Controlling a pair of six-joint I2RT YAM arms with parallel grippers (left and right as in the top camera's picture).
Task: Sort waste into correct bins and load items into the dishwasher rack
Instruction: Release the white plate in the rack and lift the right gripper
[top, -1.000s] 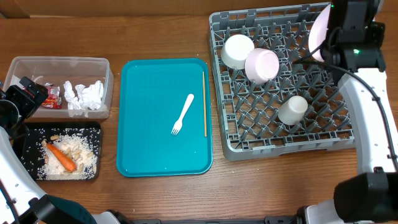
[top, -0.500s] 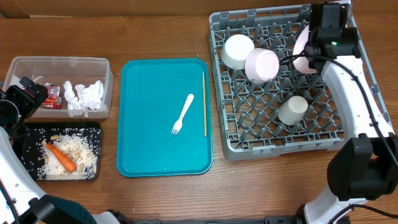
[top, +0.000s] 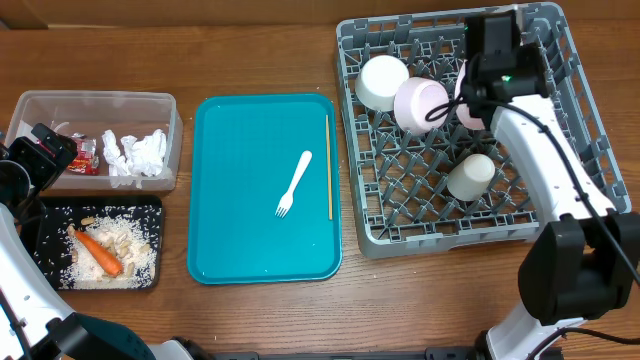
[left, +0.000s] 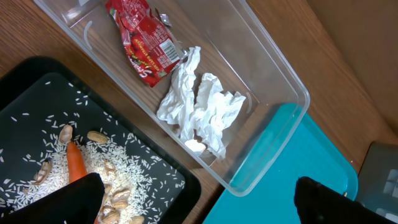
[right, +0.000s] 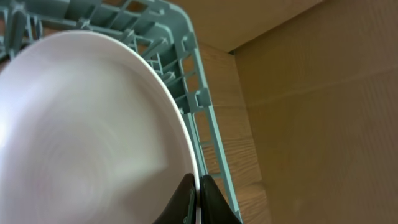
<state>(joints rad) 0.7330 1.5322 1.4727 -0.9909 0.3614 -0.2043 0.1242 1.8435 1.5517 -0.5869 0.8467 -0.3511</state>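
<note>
Right gripper (right: 198, 200), clamped on the white plate (right: 93, 137), has swung from the far corner of the dishwasher rack (top: 450, 240) toward its bowls (top: 383, 82); slotting looks next. Left gripper (left: 196, 202) gapes wide.

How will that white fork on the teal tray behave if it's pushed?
The fork looks thin and plastic, so probably light and slightly bendy. It lies flat on the smooth tray, so it would likely slide, not roll.

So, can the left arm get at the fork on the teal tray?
Probably yes: left end effector is open and empty, and the white plastic fork lies uncovered on the teal tray.
</note>
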